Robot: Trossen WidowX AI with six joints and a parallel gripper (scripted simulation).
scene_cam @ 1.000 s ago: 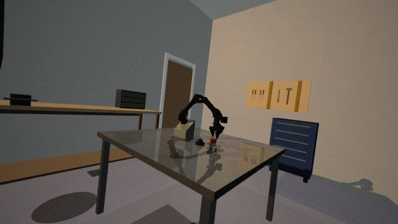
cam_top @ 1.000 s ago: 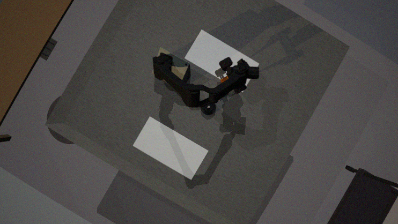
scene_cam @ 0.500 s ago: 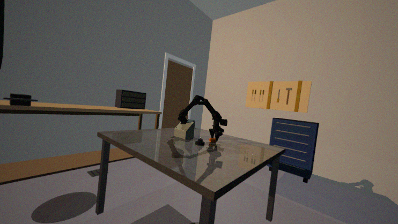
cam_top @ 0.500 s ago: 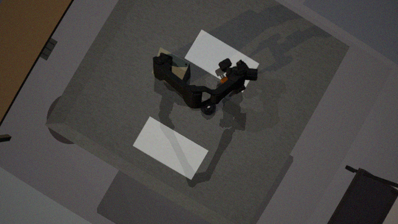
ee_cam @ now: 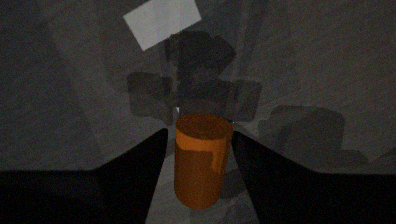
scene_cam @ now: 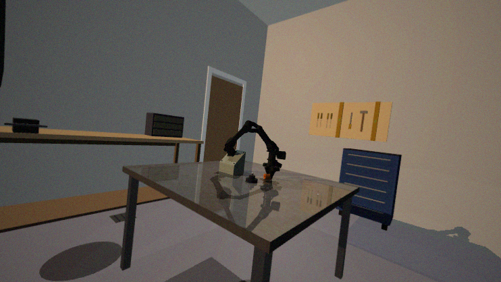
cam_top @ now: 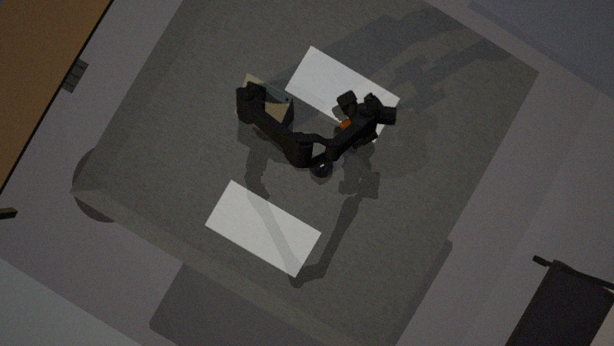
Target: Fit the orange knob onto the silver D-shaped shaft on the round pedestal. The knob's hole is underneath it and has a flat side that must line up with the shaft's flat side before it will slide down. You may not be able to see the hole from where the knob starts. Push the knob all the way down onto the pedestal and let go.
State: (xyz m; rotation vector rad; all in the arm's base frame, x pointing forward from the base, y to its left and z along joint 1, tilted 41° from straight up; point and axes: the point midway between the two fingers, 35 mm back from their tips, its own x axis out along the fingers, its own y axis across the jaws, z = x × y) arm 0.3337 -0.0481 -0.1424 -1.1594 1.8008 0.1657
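Observation:
The orange knob (cam_top: 345, 123) (scene_cam: 267, 176) (ee_cam: 200, 167) is on the table beside the pedestal and appears to lie on its side. In the wrist view one plain round end faces up the picture; no hole shows. My gripper (scene_cam: 269, 175) (ee_cam: 200, 134) is low over the table, partly open, with one finger on each side of the knob. A narrow gap shows at the left finger, and the right finger is very close to the knob. The dark round pedestal (cam_top: 320, 170) (scene_cam: 250, 179) stands upright with its small silver shaft (cam_top: 322, 165) (scene_cam: 251, 174) bare. The shaft's flat side cannot be made out.
A beige sloped box (cam_top: 276, 110) (scene_cam: 229, 166) stands by the arm's base. Two bright rectangular patches (cam_top: 262, 228) (cam_top: 314, 70) lie on the grey table (cam_top: 171, 85) (scene_cam: 196, 185). The arm spans above the space between the box and the knob, close to the pedestal in the top view.

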